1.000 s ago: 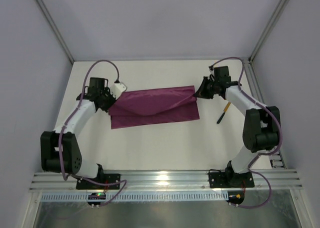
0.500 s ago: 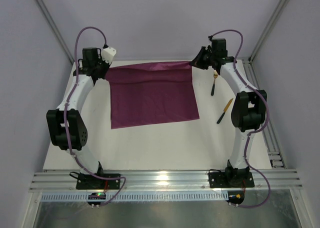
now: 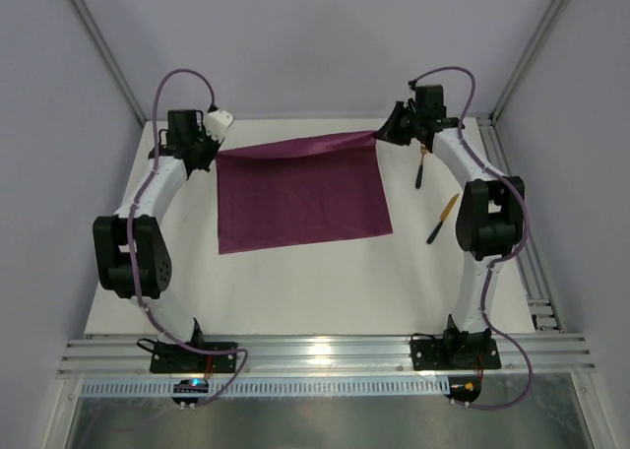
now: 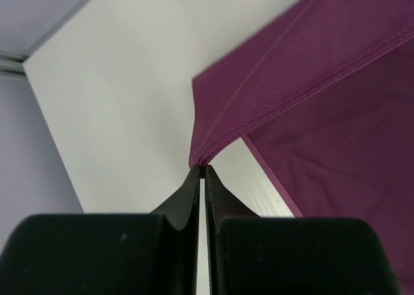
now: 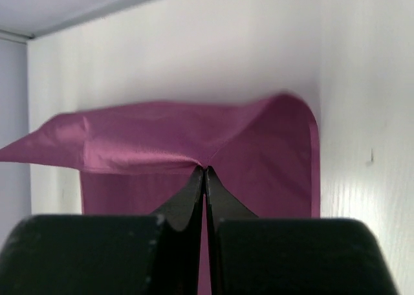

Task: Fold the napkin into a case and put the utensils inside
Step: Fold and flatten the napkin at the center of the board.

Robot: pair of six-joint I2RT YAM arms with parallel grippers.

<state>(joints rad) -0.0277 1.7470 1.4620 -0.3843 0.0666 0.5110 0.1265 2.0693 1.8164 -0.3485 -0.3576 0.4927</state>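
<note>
The top external camera looks steeply down from above and behind the arm bases (image 3: 187, 351), which lie along the bottom of its frame; it stands far enough off to take in the whole bench (image 3: 295, 291). The left wrist camera sits just behind the left gripper (image 4: 200, 173) at lower centre, facing forward and very near the napkin (image 4: 323, 88) at upper right; the right wrist camera looks likewise past the right gripper (image 5: 204, 172), the cloth across mid-frame. All three share the napkin's far edge; each wrist view shows one corner close up.

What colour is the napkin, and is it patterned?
Plain magenta-purple napkin, no pattern; clearest in the top external view.
</note>
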